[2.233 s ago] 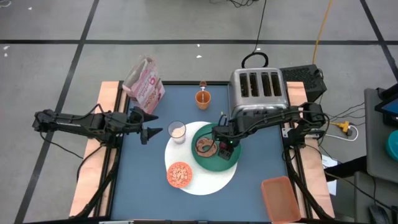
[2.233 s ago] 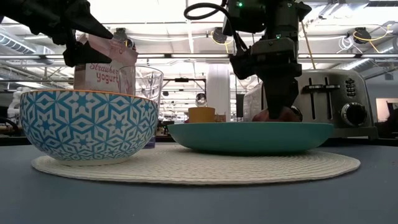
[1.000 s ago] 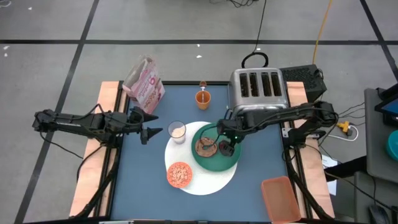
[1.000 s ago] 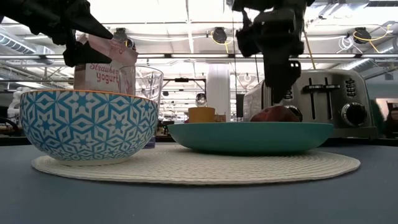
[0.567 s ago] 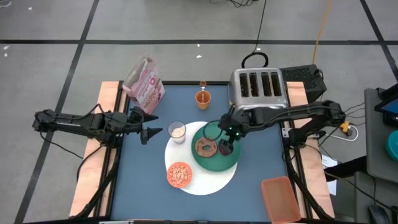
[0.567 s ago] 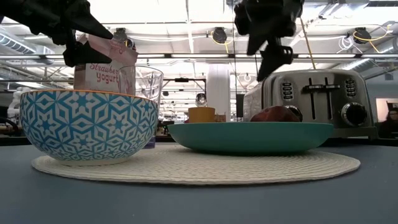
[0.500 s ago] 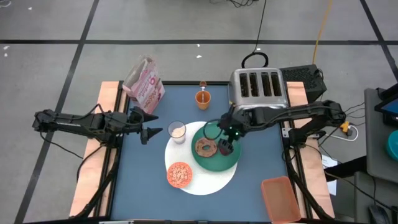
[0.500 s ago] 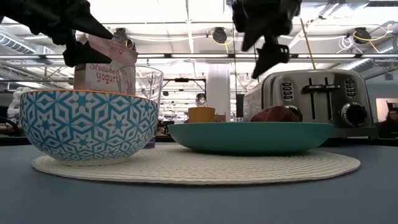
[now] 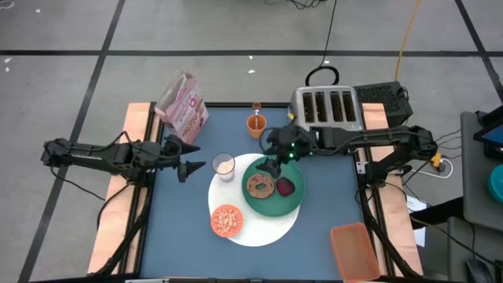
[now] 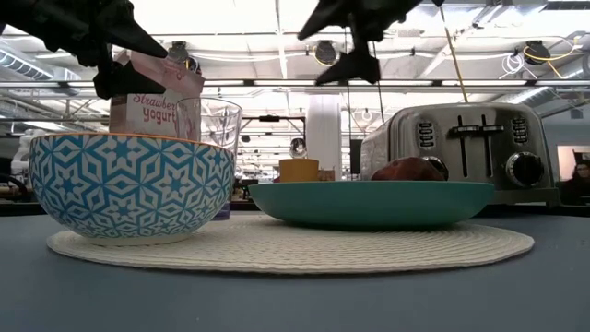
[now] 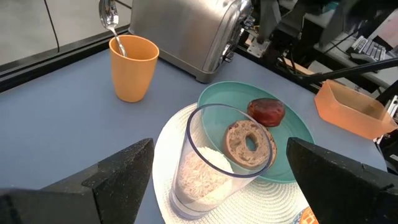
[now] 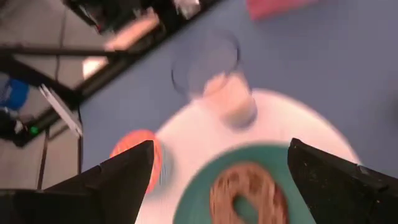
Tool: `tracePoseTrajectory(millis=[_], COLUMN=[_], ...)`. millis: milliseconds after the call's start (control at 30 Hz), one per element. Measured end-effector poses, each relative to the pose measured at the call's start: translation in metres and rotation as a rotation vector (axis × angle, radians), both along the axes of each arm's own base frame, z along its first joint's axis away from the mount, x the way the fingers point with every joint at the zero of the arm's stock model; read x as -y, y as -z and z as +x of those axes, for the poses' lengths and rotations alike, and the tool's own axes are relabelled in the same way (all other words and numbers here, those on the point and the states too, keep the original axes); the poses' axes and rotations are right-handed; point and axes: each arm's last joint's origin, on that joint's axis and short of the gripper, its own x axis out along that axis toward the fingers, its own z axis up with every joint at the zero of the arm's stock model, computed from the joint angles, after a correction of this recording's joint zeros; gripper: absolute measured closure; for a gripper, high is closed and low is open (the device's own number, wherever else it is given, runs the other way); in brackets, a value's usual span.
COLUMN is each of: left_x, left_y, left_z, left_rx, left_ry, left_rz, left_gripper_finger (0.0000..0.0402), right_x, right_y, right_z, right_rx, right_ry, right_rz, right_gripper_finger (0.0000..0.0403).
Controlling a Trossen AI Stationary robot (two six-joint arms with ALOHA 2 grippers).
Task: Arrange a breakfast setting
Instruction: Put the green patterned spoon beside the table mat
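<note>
Hovering above the far rim of the green plate (image 9: 292,207), the right gripper (image 9: 271,167) is hanging with fingers spread wide, holding nothing. Just under it the bagel (image 9: 259,186) and dark red food (image 9: 285,187) are lying side by side on the plate (toaster (image 9: 324,115) close behind). Left gripper (image 9: 194,167) is waiting wide open beside the milk glass (image 9: 224,166), orange cup (image 9: 256,124) sitting beyond.
</note>
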Motion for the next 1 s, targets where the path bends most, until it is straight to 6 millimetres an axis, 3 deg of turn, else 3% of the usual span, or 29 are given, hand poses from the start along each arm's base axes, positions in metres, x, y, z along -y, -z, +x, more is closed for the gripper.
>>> tracePoseTrajectory(millis=[300, 567, 1000], left_x=[0.000, 0.000, 0.000], left_y=[0.000, 0.000, 0.000], left_z=[0.000, 0.000, 0.000], left_rx=[0.000, 0.000, 0.001], left_ry=[0.000, 0.000, 0.000], left_rz=[0.000, 0.000, -0.001], left_gripper_finger=[0.0032, 0.0032, 0.0032], right_x=[0.036, 0.066, 0.085], right_y=[-0.008, -0.010, -0.002], right_z=[0.001, -0.004, -0.002], right_rx=[0.078, 0.093, 0.059], right_ry=[0.148, 0.229, 0.215], right_rz=[-0.208, -0.236, -0.329], right_gripper_finger=[0.0046, 0.0046, 0.0046])
